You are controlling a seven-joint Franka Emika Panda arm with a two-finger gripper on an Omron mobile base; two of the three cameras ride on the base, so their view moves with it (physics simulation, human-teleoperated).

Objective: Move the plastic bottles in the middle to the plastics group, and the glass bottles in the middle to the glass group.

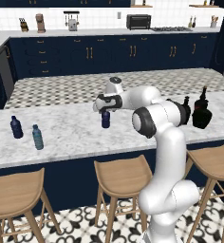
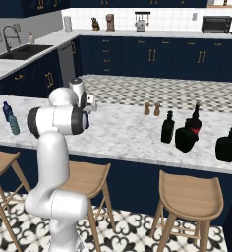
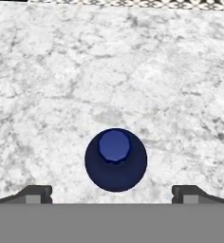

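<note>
- Left base view: you had the white arm [image 1: 163, 156] reaching out over the long marble counter [image 1: 71, 137], its gripper [image 1: 106, 107] poised directly above the middle navy-blue bottle [image 1: 105, 119], which stood upright by itself.
- At the counter's left end stood the plastics group, a navy-blue bottle [image 1: 16, 127] and a teal-grey bottle [image 1: 37, 137], near each other and well apart from the middle one, probably its destination.
- In the right base view, the glass bottles stood toward the right: two squat black bottles [image 2: 168, 127] [image 2: 186, 137], a red-labelled bottle [image 2: 195, 119] just behind, and another black rounded bottle [image 2: 228, 145] further right.
- In the hand view, your claw's fingers [image 3: 35, 193] were spread wide on either side of the bottle's blue cap, touching nothing, likely set for a descent.
- No writing on any label was readable.
</note>
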